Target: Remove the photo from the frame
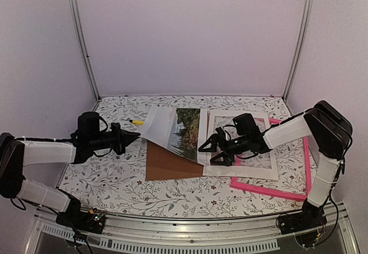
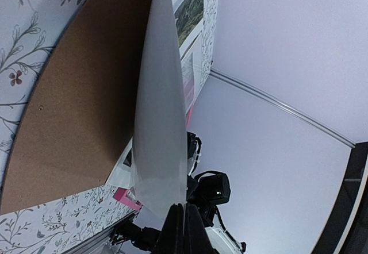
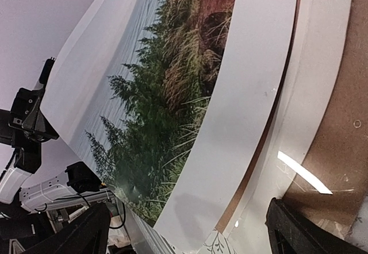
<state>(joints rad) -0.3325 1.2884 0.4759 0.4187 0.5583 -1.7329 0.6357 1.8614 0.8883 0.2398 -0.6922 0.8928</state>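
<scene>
Soft even light, faint shadows, fisheye bending at edges.

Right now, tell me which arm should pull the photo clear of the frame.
Left. The left gripper is shut on the photo, its edge raised; the right gripper stands open, holding nothing.

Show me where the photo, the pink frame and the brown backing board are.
photo (image 1: 187,130), top view, on its printed trees
pink frame (image 1: 268,189), top view, on its near edge
brown backing board (image 1: 169,165), top view, on its bare face
</scene>
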